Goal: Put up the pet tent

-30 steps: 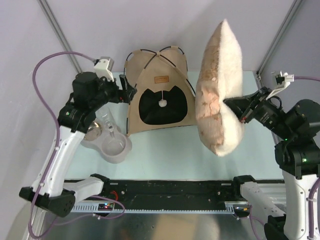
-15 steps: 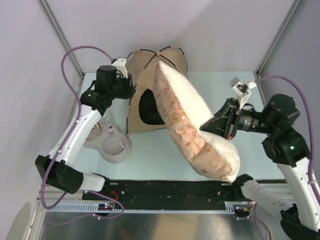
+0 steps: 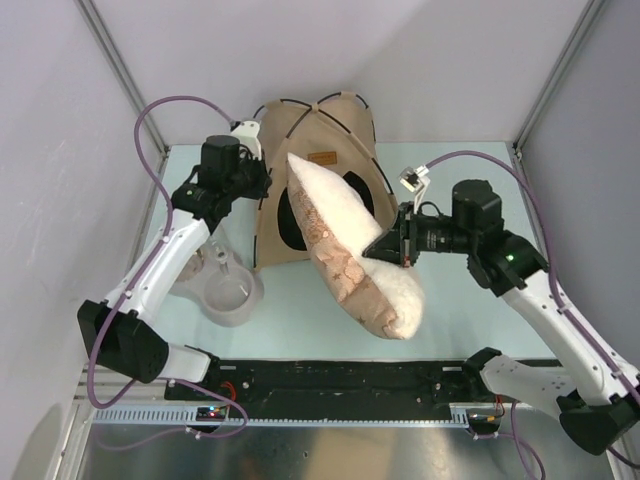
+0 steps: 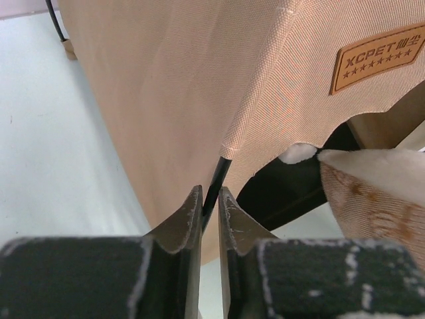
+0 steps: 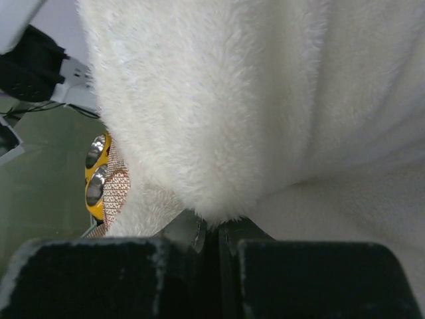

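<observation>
Since the tan fabric pet tent with the cat-head doorway (image 3: 325, 125) stands raised on its poles at the back of the pale worktop (image 3: 455, 190), the erecting looks done. The left claw (image 4: 208, 193) is pinched on a thin black pole (image 4: 219, 178) at the tent's front-left edge. The right claw (image 3: 385, 248) is clamped on the middle of the cream fluffy pillow (image 3: 350, 240), held tilted with its upper end at the doorway. What remains, I judge, is pushing the pillow inside and letting go.
</observation>
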